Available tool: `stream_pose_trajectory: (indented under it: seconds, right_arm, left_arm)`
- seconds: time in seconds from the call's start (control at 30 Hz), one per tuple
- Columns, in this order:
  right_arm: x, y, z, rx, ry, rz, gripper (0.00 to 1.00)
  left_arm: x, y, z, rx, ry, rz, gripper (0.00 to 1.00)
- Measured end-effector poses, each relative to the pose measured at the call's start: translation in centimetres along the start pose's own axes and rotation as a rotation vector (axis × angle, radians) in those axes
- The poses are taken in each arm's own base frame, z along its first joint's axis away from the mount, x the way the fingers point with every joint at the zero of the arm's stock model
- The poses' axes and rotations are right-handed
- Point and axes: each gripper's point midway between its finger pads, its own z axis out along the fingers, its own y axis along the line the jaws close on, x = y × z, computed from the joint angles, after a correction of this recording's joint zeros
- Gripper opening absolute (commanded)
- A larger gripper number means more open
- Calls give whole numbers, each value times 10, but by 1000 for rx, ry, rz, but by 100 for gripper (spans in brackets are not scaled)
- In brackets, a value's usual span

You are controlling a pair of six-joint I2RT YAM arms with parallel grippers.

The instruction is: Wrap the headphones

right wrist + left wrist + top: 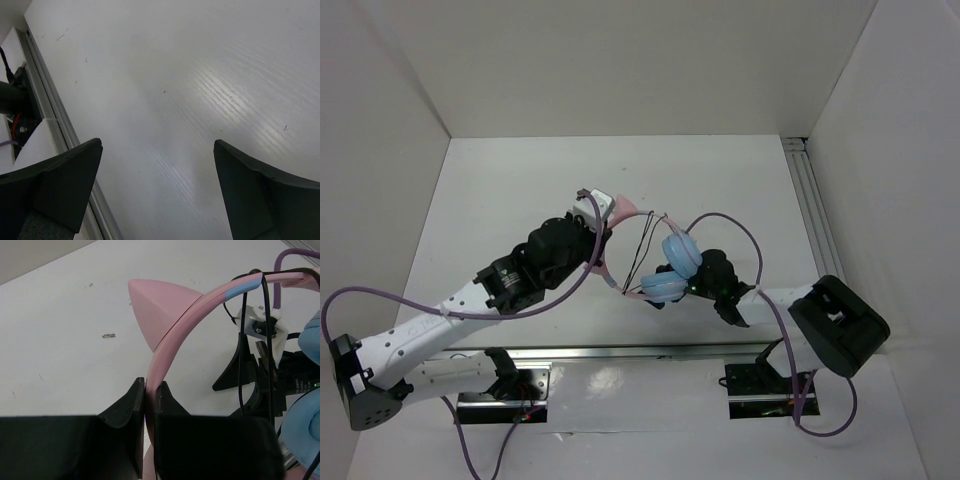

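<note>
The headphones are held up over the middle of the table. The pink headband (pixel 620 208) with its cat ear (pixel 150 307) runs into my left gripper (pixel 150 388), which is shut on the band; in the top view that gripper (pixel 597 250) sits left of the cups. The two light blue ear cups (pixel 680 252) hang to the right, and the thin black cable (pixel 638 255) loops between band and cups, also showing in the left wrist view (pixel 242 340). My right gripper (pixel 157 145) is open and empty, seeing mostly bare table. In the top view it (pixel 660 298) lies just below the cups, partly hidden.
An aluminium rail (pixel 815 215) runs along the table's right side, and another rail (pixel 50 120) along the near edge by the arm bases. Thick purple robot cables (pixel 740 235) arc over both arms. White walls close the back and sides.
</note>
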Motion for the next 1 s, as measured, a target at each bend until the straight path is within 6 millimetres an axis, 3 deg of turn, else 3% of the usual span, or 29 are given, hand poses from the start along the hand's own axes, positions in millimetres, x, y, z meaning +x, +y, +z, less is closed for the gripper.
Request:
stream_pose_trajectory:
  seconds: [0.2,0.37,0.53,0.7,0.83,1.0]
  right_arm:
    - [10,-9,-19,80,-30,63,100]
    - [0,-14,-40,191,-118,132,100]
    - [-10,-17,-68,342,-228,222,100]
    - [-9,-41,-104,567,-309,305,100]
    - [-12,-55,-123,683,-330,282,100]
    - [-15,-61,-127,721,-305,173,100]
  left_arm:
    - [6,-2,10,-15,1,-25,0]
    - [8,-3,16,-20,-1,-34,0]
    - [14,-4,28,-50,10,-64,0]
    - [23,-3,32,-86,29,-85,0]
    - [31,-1,32,-104,53,-97,0]
    - [39,-2,31,-120,130,-107,0]
